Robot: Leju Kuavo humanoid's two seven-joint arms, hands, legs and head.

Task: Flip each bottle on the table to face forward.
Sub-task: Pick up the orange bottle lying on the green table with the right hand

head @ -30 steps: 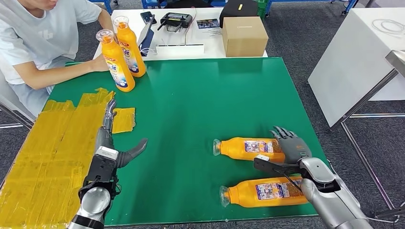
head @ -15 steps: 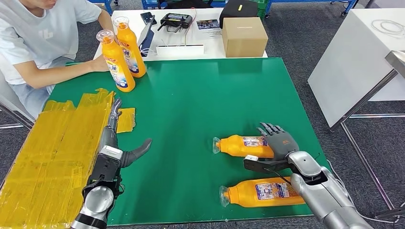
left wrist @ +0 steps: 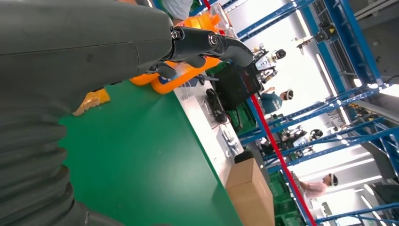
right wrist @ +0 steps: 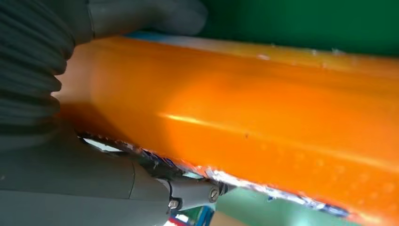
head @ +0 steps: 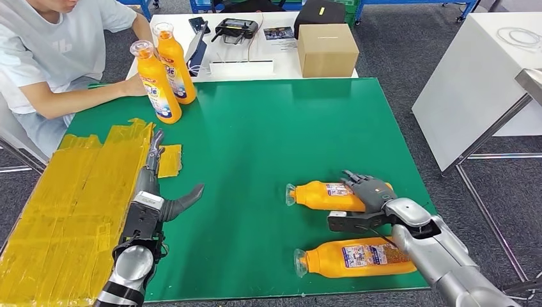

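Observation:
Two orange bottles lie on their sides at the right of the green table [head: 255, 141], caps pointing left. My right hand [head: 371, 198] grips the farther one [head: 319, 196] near its base, fingers curled over its top and thumb at its near side. The right wrist view shows that orange bottle [right wrist: 263, 117] close up, between my thumb [right wrist: 155, 16] and a finger [right wrist: 141, 183]. The nearer lying bottle [head: 355, 257] sits beside my right forearm, label up. Two more orange bottles [head: 156, 86] [head: 174, 64] stand upright at the far left corner. My left hand [head: 156, 192] hovers open at the left, holding nothing.
A person [head: 45, 57] sits at the far left with an arm on the table by the standing bottles. Yellow tape [head: 64, 204] covers the table's left part. A cardboard box [head: 326, 48] and devices sit on the white table behind. Another white table [head: 486, 70] stands at the right.
My right hand has slid left over the farther lying bottle and its fingers have curled down onto it. My left hand has crept slightly forward.

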